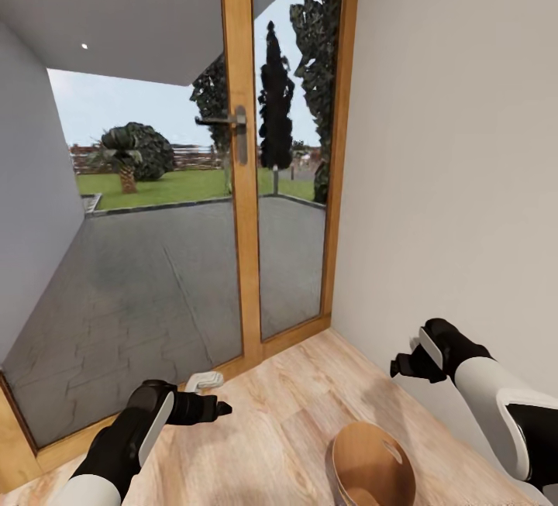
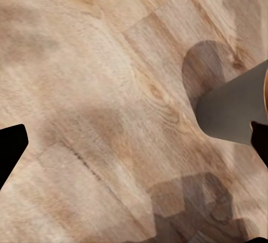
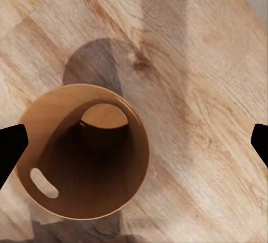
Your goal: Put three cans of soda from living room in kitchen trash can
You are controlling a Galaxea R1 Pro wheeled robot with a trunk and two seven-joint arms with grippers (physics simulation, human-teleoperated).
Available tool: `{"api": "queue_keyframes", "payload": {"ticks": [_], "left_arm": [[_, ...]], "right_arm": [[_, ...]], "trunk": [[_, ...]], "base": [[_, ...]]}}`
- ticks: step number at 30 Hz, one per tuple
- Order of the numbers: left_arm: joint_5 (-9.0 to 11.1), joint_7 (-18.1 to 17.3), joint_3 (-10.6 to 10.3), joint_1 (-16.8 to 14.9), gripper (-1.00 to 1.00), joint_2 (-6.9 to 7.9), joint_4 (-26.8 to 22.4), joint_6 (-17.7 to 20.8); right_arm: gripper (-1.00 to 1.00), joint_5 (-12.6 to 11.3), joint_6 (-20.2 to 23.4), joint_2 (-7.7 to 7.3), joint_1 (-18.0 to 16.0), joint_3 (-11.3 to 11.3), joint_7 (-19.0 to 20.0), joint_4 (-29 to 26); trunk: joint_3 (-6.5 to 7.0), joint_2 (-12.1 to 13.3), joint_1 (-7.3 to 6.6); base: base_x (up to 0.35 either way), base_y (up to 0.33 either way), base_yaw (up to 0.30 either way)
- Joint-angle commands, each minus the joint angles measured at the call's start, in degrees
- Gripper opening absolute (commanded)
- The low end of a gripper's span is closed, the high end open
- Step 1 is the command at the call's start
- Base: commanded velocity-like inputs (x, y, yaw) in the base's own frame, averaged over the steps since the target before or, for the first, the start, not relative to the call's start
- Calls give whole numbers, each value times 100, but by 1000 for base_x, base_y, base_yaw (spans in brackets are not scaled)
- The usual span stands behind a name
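The bin [image 1: 370, 466] stands on the wood floor [image 1: 271, 428] between the two arms, close to the white wall [image 1: 457, 180] and near the glass doors [image 1: 232, 180]. Seen from the right wrist, the bin [image 3: 84, 159] lies directly below the right gripper [image 3: 134, 142], its brown inside empty of cans; the jaws are spread wide and hold nothing. That placement suits a drop, in this inspector's judgement, yet no soda can appears. The left gripper [image 1: 208, 397] hangs over bare floor, also parted and empty, the bin's grey side [image 2: 234, 112] just beside it. The wall crowds the right arm; otherwise nothing obstructs.
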Motion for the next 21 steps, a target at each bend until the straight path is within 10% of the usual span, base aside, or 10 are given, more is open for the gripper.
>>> {"api": "queue_keyframes", "payload": {"ticks": [1, 21], "left_arm": [[1, 0, -1, 0, 100, 0, 1, 0], [-15, -1, 2, 0, 100, -4, 8, -8]], "right_arm": [[100, -2, 0, -5, 0, -2, 0, 0], [100, -10, 0, -30, 2, -3, 34, 0]], "trunk": [[-18, -42, 23], [-377, -844, 462]], "base": [[0, 0, 0], [0, 0, 0]]}}
